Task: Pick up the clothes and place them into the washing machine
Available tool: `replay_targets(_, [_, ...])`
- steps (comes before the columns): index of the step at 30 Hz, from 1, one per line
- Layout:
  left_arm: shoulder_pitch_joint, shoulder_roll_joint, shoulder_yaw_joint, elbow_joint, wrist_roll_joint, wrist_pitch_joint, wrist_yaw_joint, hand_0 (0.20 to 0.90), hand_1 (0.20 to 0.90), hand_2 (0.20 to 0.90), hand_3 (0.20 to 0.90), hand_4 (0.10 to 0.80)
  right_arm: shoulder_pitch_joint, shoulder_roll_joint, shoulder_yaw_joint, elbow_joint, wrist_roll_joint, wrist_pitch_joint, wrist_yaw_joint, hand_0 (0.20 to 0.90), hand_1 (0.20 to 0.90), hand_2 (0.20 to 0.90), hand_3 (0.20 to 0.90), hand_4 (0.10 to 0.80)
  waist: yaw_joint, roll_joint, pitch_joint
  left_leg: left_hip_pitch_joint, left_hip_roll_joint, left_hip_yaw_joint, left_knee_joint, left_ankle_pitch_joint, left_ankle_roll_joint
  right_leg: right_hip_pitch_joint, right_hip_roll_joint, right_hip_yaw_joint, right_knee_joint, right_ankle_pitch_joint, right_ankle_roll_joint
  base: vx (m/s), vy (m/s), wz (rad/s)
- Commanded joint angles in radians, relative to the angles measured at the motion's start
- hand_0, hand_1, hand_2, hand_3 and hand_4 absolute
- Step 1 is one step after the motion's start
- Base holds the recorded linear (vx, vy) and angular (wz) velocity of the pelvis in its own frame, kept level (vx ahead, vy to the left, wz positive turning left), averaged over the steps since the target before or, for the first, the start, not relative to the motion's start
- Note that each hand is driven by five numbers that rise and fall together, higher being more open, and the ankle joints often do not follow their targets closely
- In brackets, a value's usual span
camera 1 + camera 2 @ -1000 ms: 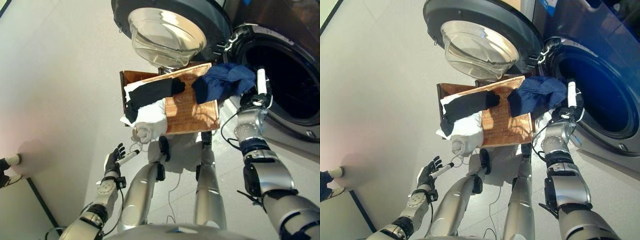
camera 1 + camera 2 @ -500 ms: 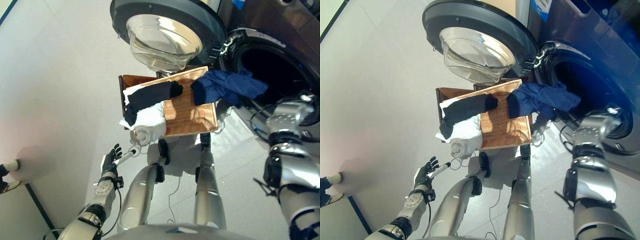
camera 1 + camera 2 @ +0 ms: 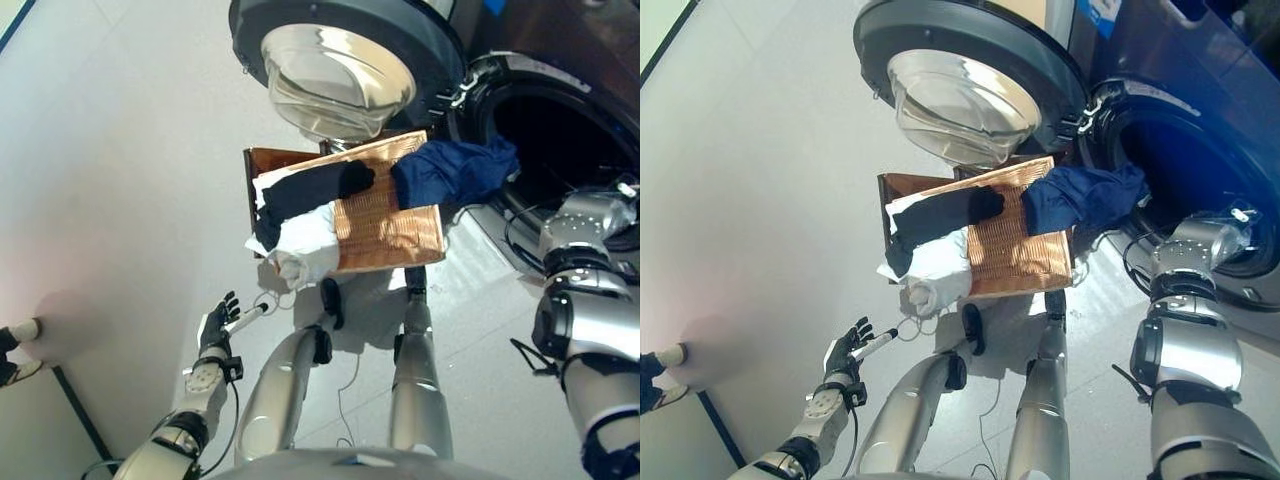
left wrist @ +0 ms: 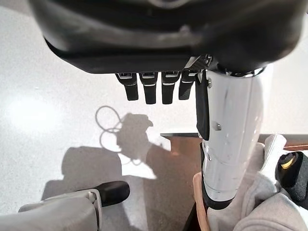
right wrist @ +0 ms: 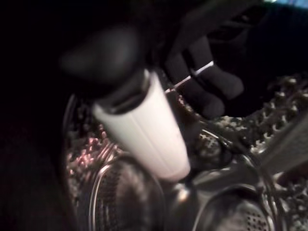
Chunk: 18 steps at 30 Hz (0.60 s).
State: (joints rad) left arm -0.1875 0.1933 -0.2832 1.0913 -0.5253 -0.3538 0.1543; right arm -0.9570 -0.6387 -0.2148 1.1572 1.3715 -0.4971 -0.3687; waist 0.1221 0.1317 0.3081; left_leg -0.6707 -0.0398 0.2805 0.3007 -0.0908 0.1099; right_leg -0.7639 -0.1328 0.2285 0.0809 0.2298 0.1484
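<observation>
The robot has two silver-grey arms built of rounded metal shells. On the right arm (image 3: pixel 590 330) the shells are glossy, with black bands and black joints between them. The left arm (image 3: pixel 180 435) is thinner toward the wrist, where a round silver disc sits with small dark screws. The left hand (image 3: pixel 215 322) is dark, with short black fingers (image 4: pixel 147 89) in a row, each with a small grey link. Its thumb carries a smooth white cover (image 4: pixel 231 139) with a black strip. The right hand (image 5: pixel 207 91) is also black, and its thumb wears the same white cover (image 5: pixel 144 130).
</observation>
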Motion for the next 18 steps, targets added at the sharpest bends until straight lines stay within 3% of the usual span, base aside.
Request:
replay_targets(1, [0.021,0.052,0.01,0.062,0.006,-0.017,0.03,0.9,0.9,0.9,0.9,0.8,-0.235,-0.328,0.136,-0.046,-0.155,-0.014,0.036,0.2,0.2,0.2,0.2,0.3,0.037,0.028,-0.059,0.133,0.032,-0.079,-0.296,0.143,-0.133,0.087,0.097,-0.09,0.143,-0.191,-0.075,-0.01,-0.026,-0.1])
replay_targets(2, [0.022,0.05,0.012,0.06,0.004,-0.018,0.027,0.9,0.9,0.9,0.9,0.8,-0.212,-0.316,0.142,-0.049,-0.171,0.005,0.052,0.2,0.2,0.2,0.2,0.3,0.035,0.029,-0.053,0.135,0.033,-0.08,-0.293,0.141,-0.133,0.089,0.095,-0.092,0.145,-0.193,-0.075,-0.012,-0.024,-0.07])
replay_targets(3, [0.019,0.05,0.013,0.058,0.003,-0.018,0.024,0.9,0.9,0.9,0.9,0.8,-0.196,-0.308,0.149,-0.043,-0.186,0.018,0.058,0.475,0.475,0.475,0.475,0.496,0.035,0.028,-0.052,0.132,0.033,-0.08,-0.291,0.143,-0.134,0.087,0.096,-0.092,0.144,-0.19,-0.075,0.0,0.0,0.0])
replay_targets(4, [0.018,0.05,0.016,0.056,0.004,-0.018,0.02,0.9,0.9,0.9,0.9,0.8,-0.172,-0.295,0.156,-0.042,-0.204,0.037,0.072,0.9,0.9,0.9,0.9,0.8,0.034,0.029,-0.046,0.132,0.034,-0.081,-0.287,0.142,-0.133,0.086,0.096,-0.094,0.148,-0.192,-0.076,0.0,0.0,0.0])
replay_targets(10, [0.015,0.05,0.025,0.052,0.001,-0.018,0.001,0.9,0.9,0.9,0.9,0.8,-0.062,-0.2,0.186,-0.024,-0.281,0.089,0.116,0.9,0.9,0.9,0.9,0.8,0.039,0.035,-0.025,0.123,0.032,-0.079,-0.273,0.137,-0.13,0.082,0.094,-0.096,0.153,-0.194,-0.078,-0.009,-0.004,-0.03])
replay_targets(15, [0.01,0.049,0.035,0.036,-0.009,-0.028,0.001,0.9,0.9,0.9,0.9,0.8,0.068,-0.08,0.17,-0.136,-0.333,0.074,0.108,0.9,0.9,0.9,0.9,0.8,0.034,0.038,-0.01,0.111,0.03,-0.077,-0.263,0.137,-0.126,0.075,0.094,-0.095,0.153,-0.191,-0.079,-0.008,-0.001,-0.02])
replay_targets(18, [0.01,0.045,0.039,0.019,-0.01,-0.04,0.018,0.9,0.9,0.9,0.9,0.8,0.186,0.041,0.168,-0.27,-0.406,0.04,0.07,0.9,0.9,0.9,0.9,0.8,0.025,0.041,0.002,0.105,0.029,-0.074,-0.259,0.139,-0.124,0.068,0.093,-0.095,0.155,-0.186,-0.078,0.0,0.0,0.0])
